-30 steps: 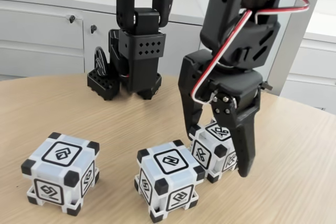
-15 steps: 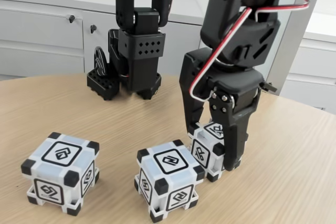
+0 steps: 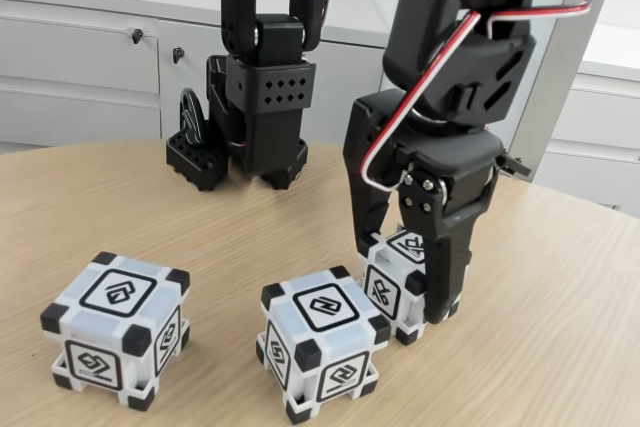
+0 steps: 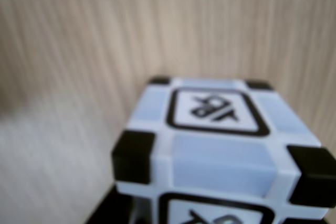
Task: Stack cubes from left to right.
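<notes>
Fixed view: the gripper (image 3: 405, 292) has drawn in its outer finger over the last second, from well clear of the right cube (image 3: 398, 285) to flat against it. Jaws now pinch that cube, which sits on the table (image 3: 560, 347) just behind the middle cube (image 3: 322, 352); the left cube (image 3: 115, 327) stands apart.

Wrist view: the cube (image 4: 218, 145) sits close below, blurred. Grasp looks made; lift is next, I'd judge.

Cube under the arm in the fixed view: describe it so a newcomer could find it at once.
On the round wooden table, follow the black robot arm down to its hand. Between its fingers sits a pale bluish-white plastic cube with black corner blocks. Of three alike cubes it is the rightmost, and the one the fingers straddle.
</notes>
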You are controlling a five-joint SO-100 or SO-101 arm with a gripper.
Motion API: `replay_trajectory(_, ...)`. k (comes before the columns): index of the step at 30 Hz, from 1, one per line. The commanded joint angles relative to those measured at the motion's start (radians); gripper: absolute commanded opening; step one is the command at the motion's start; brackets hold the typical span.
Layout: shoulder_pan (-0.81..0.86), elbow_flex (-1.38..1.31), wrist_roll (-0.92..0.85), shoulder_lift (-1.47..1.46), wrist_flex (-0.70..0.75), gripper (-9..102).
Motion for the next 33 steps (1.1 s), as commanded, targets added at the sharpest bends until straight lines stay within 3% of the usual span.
replay_trajectory(1, 0.011, -0.032, -0.008, 0.023, 0.003, 0)
replay_trajectory(20, 0.015, -0.023, -0.061, 0.499, 0.026, 0)
replay_trajectory(33, 0.287, -0.031, -0.074, 0.713, 0.239, 0)
